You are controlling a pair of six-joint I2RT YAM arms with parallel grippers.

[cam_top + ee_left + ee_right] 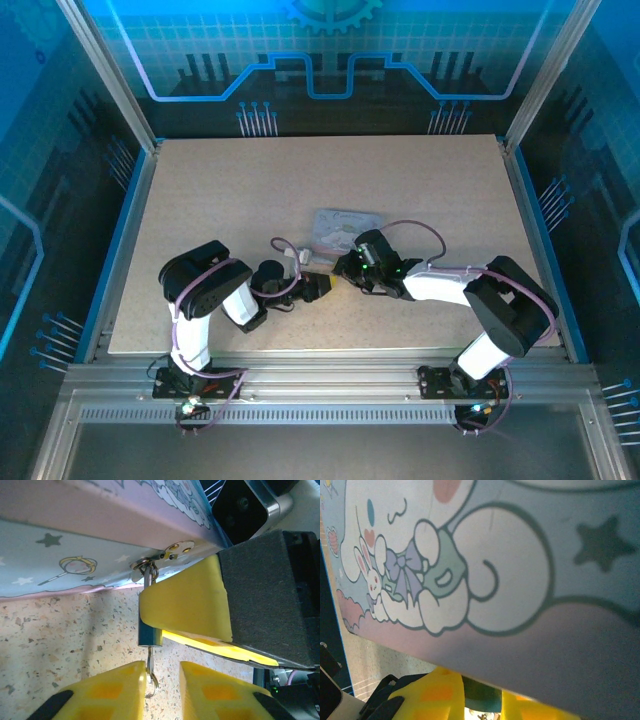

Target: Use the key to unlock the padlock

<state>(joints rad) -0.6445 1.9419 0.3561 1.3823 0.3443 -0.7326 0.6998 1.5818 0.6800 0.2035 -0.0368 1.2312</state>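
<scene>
Padlock (150, 635), hanging from the tin (75, 555), is clamped by the right fingers (185, 605); the key (149, 664) appears seated below it, between parted left fingers (122, 692), to be pinched squarely before turning

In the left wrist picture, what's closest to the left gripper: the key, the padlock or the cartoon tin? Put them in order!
1. The key, between fingers of the left gripper.
2. The padlock, just above the key.
3. The tin, across the top, farthest.

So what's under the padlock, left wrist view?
The key sticks out below the padlock, shaft and ring showing, between the fingers of the left gripper. Its blade is hidden inside the lock.
</scene>
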